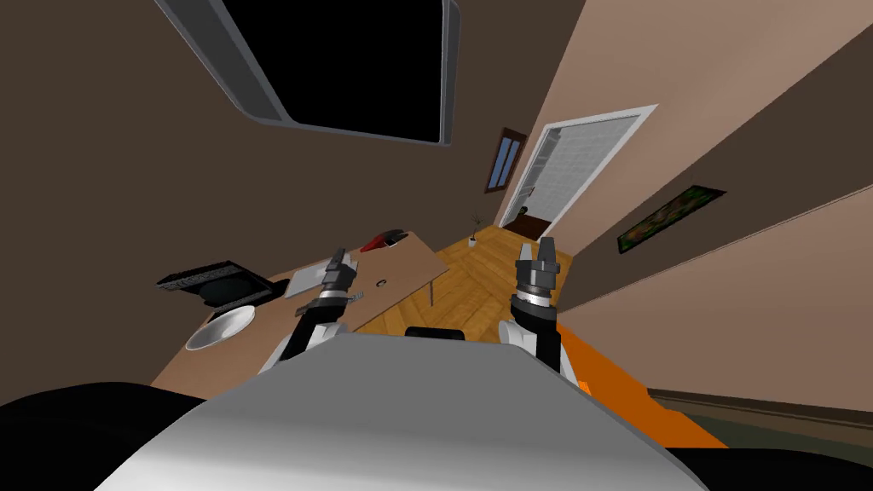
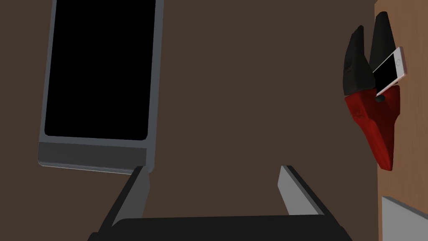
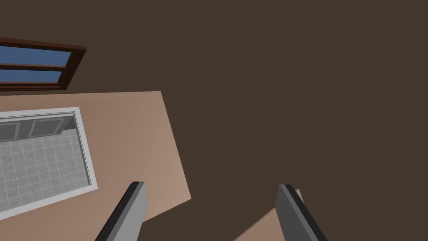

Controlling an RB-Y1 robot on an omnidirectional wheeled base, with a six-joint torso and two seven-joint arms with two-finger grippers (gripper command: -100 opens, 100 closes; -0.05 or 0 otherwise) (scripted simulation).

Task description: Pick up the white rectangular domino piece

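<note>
Left tool (image 1: 341, 257) hovers over the table (image 1: 407, 258), spread and empty (right tool (image 1: 537, 250) likewise, beside it).

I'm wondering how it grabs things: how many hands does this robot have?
2. The left hand hangs open above the table, near a grey slab. The right hand is held up, open, to the right of the table.

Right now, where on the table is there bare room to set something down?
Bare wood between the red pliers and the table's right edge. Crowded left: bowl, black tray, grey slab, left end effector beside it.
</note>
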